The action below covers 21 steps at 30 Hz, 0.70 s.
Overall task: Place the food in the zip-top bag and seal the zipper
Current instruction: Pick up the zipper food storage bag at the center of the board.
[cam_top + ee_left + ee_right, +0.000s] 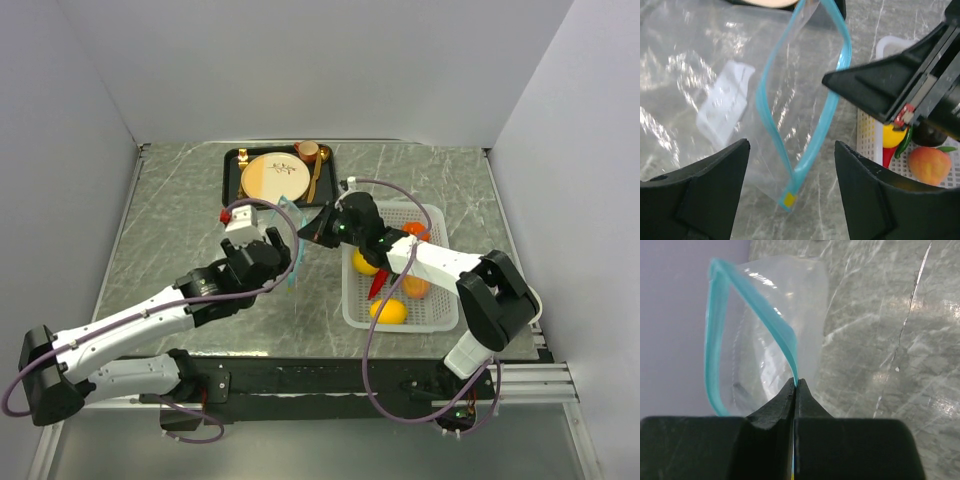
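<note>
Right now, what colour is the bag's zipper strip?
Light blue-teal zipper; clearest in the left wrist view.

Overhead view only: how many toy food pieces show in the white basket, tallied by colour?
Yellow pieces: 2
Orange pieces: 2
Red chili: 1
Total: 5 showing; the right arm hides part of the basket.

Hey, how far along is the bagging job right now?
Done: the zip-top bag has its mouth open. In hand: the right tool pinches the zipper; the left tool is open beside it. Left: all visible food lies in the white basket; bagging and sealing remain.
</note>
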Tool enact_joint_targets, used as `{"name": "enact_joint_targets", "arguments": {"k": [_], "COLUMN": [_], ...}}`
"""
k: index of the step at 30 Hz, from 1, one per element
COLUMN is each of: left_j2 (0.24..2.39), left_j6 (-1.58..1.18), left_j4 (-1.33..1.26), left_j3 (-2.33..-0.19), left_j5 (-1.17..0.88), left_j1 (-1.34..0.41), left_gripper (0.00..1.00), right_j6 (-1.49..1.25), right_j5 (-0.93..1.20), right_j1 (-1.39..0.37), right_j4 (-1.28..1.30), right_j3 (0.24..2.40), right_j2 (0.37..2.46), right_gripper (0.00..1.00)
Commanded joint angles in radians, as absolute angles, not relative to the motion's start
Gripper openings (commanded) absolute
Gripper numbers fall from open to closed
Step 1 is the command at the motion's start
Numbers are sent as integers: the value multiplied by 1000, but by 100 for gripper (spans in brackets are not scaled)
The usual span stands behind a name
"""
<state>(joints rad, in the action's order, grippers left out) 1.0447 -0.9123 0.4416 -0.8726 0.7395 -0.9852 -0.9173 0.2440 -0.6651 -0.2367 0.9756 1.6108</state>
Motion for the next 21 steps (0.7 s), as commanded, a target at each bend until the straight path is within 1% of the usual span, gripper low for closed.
{"name": "enact_joint_targets", "arguments": {"k": [1, 4, 7, 11, 16, 19, 21], "left_j2": [1087, 1100, 1085, 1055, 1057, 1060, 1048], "left_j6": [-1055, -1107, -1131, -1030, -944, -896, -865], "left_j4": [526, 578, 580, 488, 408, 364, 319], "left_j3": [-890, -897, -882, -853, -847, -850, -841], "left_j5": [807, 870, 911, 853, 816, 766, 730], "left_j1": [-1025, -1025, -1009, -914, -876, -818, -772], "left_gripper": [72, 69, 69, 69, 68, 69, 67], "right_j6": [-965, -953, -942, -925, -910, -899, -894], "right_j5": [181, 181, 186, 201, 207, 222, 227], "right_j1": [-672, -675, -675, -675, -680, -683, -687], "right_j4": [-295, -282, -276, -265, -253, -253, -247], "right_j3": [983, 982, 971, 966, 959, 962, 963], "right_j2": [1603, 1594, 1586, 1578, 1568, 1569, 1572], "right_gripper": [0, 0, 0, 0, 0, 0, 0]}}
